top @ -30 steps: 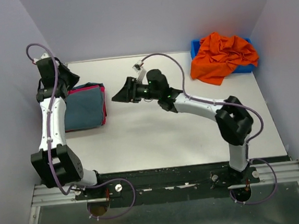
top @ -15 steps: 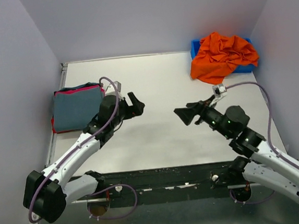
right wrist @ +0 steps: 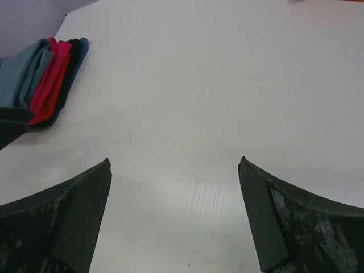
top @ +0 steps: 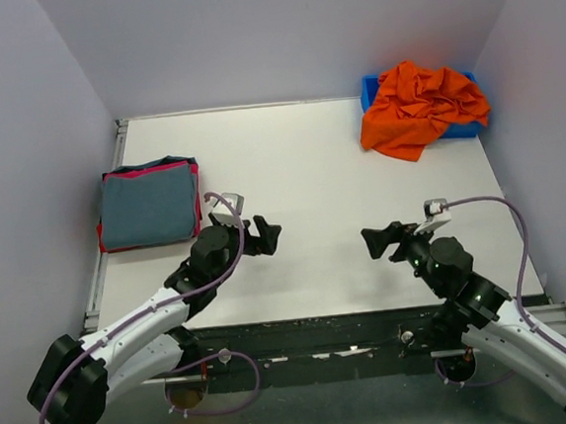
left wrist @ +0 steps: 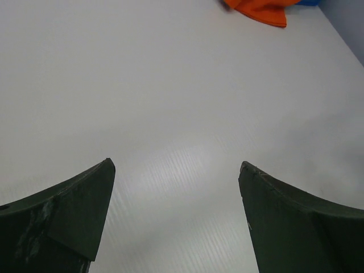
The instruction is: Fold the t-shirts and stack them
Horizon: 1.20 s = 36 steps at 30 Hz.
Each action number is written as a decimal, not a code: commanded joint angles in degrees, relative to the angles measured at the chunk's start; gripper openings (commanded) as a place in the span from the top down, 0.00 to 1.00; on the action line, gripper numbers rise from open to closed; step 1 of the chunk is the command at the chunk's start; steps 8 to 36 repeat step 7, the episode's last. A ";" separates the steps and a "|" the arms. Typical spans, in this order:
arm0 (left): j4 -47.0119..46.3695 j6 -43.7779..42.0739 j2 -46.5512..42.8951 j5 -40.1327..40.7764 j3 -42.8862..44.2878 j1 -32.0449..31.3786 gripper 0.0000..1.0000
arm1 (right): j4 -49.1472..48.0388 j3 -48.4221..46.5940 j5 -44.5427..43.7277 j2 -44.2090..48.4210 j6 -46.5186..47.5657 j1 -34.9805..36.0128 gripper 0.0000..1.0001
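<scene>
View: top cam
orange tee (top: 422, 105): crumpled heap draped over blue bin (top: 368, 89), well apart from right gripper (top: 373, 239), beyond it twd far-right corner. Not folded yet; I'd judge it's your next job.
grey-blue tee (top: 149, 206): folded flat on magenta-red tee (top: 198, 195), whose edge shows round it. Pair sits near left gripper (top: 265, 235), behind it and to its left.
left gripper: jaws spread wide, nothing betw them, over bare table (top: 309, 170).
right gripper: same, jaws wide apart, empty.
handling: soft, light, floppy cotton, prob no break risk, but it'll sag and bunch. Take hold at shoulder seams or hem corners, one per gripper, not mid-heap.

View: left wrist
left gripper (left wrist: 176, 164): fingers (left wrist: 74, 222) far apart, touching nothing you can see.
orange tee (left wrist: 259, 8): only a corner shows, far ahead and a bit right of the fingers.

View: right wrist
right gripper (right wrist: 174, 161): fingers (right wrist: 284, 216) wide, holding nothing.
grey-blue tee (right wrist: 17, 74): ahead-left of the fingers, well apart, top of the pile.
magenta-red tee (right wrist: 51, 68): edge showing just under it. Darker layers beside it, can't tell what.
</scene>
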State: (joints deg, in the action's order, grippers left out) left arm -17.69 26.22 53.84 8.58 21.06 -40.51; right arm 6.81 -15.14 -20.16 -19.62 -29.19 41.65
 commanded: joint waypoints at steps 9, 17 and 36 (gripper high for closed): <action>-6.30 -2.84 -4.36 -1.37 -0.76 -0.18 0.01 | 2.24 -0.42 -6.64 0.63 -0.86 0.01 0.00; -6.30 -2.84 -4.36 -1.37 -0.76 -0.18 0.01 | 2.24 -0.42 -6.64 0.63 -0.86 0.01 0.00; -6.30 -2.84 -4.36 -1.37 -0.76 -0.18 0.01 | 2.24 -0.42 -6.64 0.63 -0.86 0.01 0.00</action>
